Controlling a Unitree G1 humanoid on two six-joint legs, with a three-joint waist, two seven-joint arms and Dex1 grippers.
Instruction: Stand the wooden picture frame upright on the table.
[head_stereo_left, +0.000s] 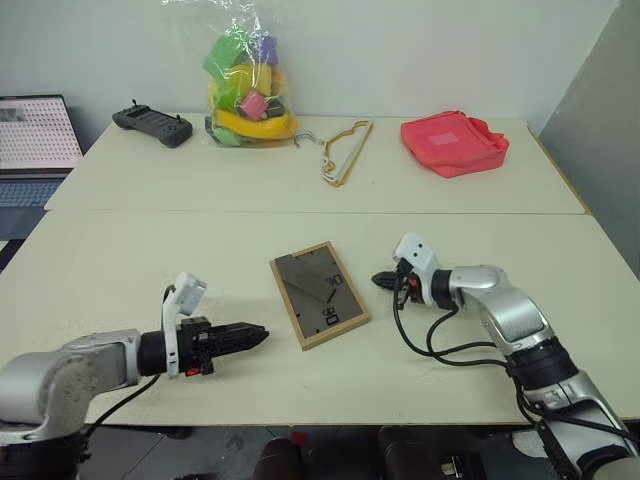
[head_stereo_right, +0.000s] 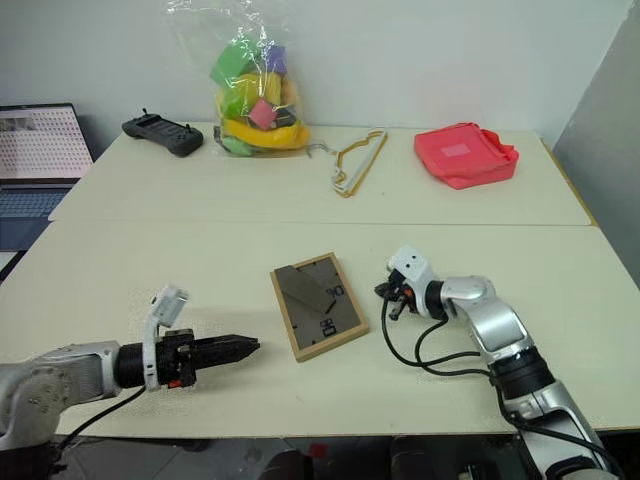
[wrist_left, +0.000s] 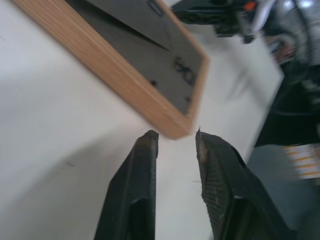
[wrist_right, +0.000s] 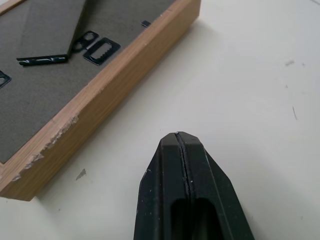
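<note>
The wooden picture frame (head_stereo_left: 318, 293) lies flat, back panel up, near the middle of the near counter (head_stereo_left: 120, 260), between the two grippers. The left gripper (head_stereo_left: 258, 337) hovers just left of its near corner, jaws slightly spread and empty. The right gripper (head_stereo_left: 380, 281) sits just right of the frame, jaws pressed together on nothing.
</note>
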